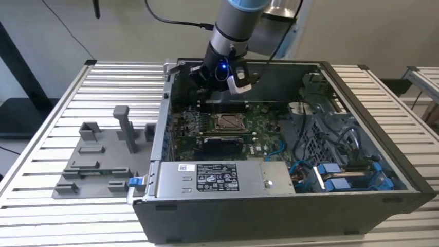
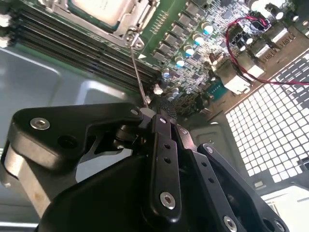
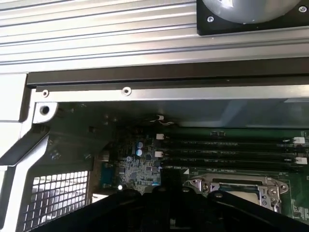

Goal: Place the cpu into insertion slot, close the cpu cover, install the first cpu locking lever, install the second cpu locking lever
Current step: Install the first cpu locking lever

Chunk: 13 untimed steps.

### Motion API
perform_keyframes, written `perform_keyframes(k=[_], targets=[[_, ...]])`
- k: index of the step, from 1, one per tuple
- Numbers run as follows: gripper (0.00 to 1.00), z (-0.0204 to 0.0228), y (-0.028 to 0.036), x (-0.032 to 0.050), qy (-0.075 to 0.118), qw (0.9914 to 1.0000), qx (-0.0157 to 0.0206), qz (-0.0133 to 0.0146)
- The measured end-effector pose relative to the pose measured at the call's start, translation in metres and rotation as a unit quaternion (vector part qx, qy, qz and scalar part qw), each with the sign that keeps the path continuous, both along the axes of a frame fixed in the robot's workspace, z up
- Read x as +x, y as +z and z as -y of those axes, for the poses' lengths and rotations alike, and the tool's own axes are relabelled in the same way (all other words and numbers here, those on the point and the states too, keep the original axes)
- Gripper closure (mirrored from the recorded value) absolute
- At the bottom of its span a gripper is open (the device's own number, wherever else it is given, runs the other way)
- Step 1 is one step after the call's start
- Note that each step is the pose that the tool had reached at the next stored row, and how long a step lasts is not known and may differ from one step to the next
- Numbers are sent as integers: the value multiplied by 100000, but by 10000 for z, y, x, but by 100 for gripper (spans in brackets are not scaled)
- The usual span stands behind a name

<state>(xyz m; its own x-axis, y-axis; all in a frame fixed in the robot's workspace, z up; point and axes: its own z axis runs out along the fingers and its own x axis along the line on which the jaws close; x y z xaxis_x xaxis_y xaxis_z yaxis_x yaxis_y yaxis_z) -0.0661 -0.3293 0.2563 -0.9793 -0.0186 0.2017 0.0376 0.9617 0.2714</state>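
Note:
The cpu (image 2: 94, 9), silver-topped, lies in the insertion slot (image 1: 227, 122) on the green board inside the open computer case. The cpu cover (image 2: 139, 15), a metal frame, lies down around it and appears again in the first wrist view (image 3: 270, 186). A thin wire locking lever (image 2: 139, 72) rises from the socket's corner to my black fingertips. My gripper (image 2: 157, 112) is shut on the lever's end. In the exterior view my gripper (image 1: 216, 87) hangs just behind the socket, near the case's back wall.
Long black memory slots (image 2: 58, 34) run beside the socket. A red wire (image 2: 251, 53) loops over the port connectors near the perforated back wall (image 2: 270, 135). The power supply (image 1: 219, 177) and blue cables (image 1: 329, 175) fill the case's front. A grey fixture plate (image 1: 96, 159) lies outside, on the exterior view's left.

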Motion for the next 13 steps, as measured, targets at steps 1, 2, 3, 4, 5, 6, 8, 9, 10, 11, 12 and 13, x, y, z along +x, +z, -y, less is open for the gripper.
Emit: perform_keyframes(k=[1, 2, 3, 4, 5, 6, 8, 9, 10, 11, 12, 13], targets=[[89, 3, 9, 25, -3, 100000, 86, -124], [89, 7, 19, 52, 1, 100000, 167, -267], [89, 10, 27, 76, 3, 99999, 234, -397], [89, 13, 31, 99, 0, 99998, 305, -521], [89, 18, 33, 121, -2, 99997, 368, -638], [89, 23, 35, 143, -1, 99996, 410, -757], [89, 35, 36, 193, 0, 99994, 472, -1034], [89, 41, 37, 223, -5, 99992, 502, -1202], [89, 46, 37, 252, 4, 99989, 530, -1364], [89, 52, 38, 282, -2, 99987, 557, -1530], [89, 57, 39, 313, -7, 99984, 583, -1698], [89, 62, 39, 345, 0, 99981, 612, -1875]])
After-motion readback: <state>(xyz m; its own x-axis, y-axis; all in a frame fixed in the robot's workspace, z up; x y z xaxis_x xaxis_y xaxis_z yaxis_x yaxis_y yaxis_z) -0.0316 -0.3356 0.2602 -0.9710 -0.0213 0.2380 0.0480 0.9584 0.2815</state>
